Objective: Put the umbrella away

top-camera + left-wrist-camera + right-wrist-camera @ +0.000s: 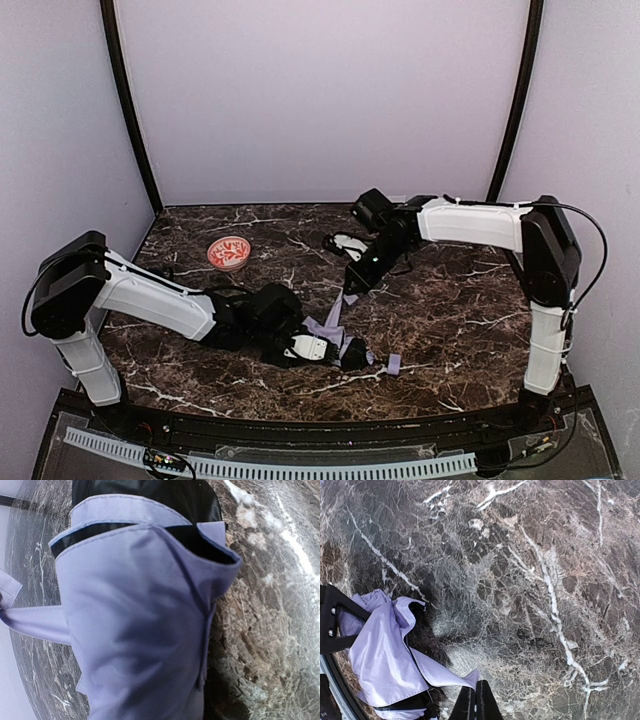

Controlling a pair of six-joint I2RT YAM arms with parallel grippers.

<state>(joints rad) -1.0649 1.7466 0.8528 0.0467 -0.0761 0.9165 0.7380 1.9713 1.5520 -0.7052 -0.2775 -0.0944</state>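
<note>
Left wrist view filled by umbrella (135, 630) fabric — left gripper (333, 350) state unreadable, right gripper (475, 690) pinching the strap

Your left arm stretched low, left gripper (330, 350) at umbrella (321, 328), closure hidden. Your right gripper (474, 690) above umbrella, pinched shut on its fabric strap.

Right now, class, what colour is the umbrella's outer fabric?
Pale lavender; the umbrella shows best in the left wrist view.

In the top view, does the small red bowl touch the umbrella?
No, the bowl stands alone on the table, well apart from the umbrella.
</note>
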